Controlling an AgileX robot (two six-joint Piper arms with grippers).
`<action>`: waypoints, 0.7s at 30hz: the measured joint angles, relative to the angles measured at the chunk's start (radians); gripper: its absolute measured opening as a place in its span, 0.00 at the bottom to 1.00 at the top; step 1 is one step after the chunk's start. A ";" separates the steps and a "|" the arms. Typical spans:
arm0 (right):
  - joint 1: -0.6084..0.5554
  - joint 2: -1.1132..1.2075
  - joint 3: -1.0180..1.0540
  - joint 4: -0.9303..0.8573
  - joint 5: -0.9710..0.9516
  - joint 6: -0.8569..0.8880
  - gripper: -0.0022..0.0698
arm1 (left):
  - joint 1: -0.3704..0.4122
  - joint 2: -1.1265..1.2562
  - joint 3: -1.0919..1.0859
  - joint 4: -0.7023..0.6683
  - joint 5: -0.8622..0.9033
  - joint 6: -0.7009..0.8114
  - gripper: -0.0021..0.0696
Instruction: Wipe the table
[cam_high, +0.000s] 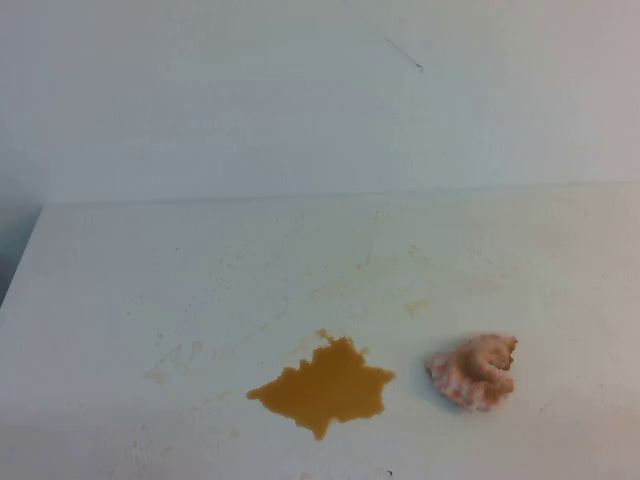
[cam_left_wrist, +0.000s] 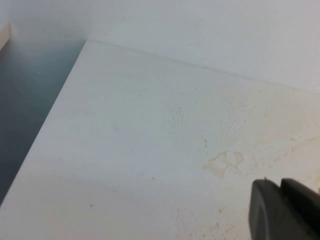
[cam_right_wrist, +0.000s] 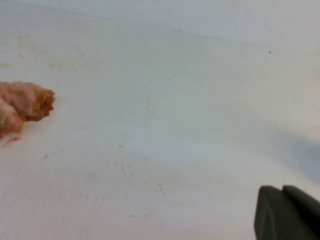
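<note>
Two things lie on the white table (cam_high: 150, 280), toward its near edge: an orange-brown spill (cam_high: 325, 388) with a ragged outline, and a crumpled pink cloth (cam_high: 473, 372) just to the spill's right, apart from it. Fainter yellowish smears mark the surface behind them. Neither arm shows in the high view.

The left gripper (cam_left_wrist: 280, 182) hangs over a bare stretch of table near its left edge (a pale dried stain (cam_left_wrist: 223, 162) lies close by). Its dark fingers are pressed together with only a thin seam between, gripping nothing. The right gripper (cam_right_wrist: 282, 189) is likewise clenched and empty, above bare table, well apart from the cloth.
</note>
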 joint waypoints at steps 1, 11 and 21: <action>0.000 0.000 0.000 0.000 0.000 0.000 0.03 | 0.000 0.000 0.000 0.000 0.000 0.000 0.03; 0.012 0.000 0.000 0.000 0.000 0.000 0.03 | 0.000 0.000 0.000 0.000 0.000 0.000 0.03; 0.042 0.000 0.000 0.000 0.000 0.000 0.03 | 0.000 0.000 0.000 0.000 0.000 0.000 0.03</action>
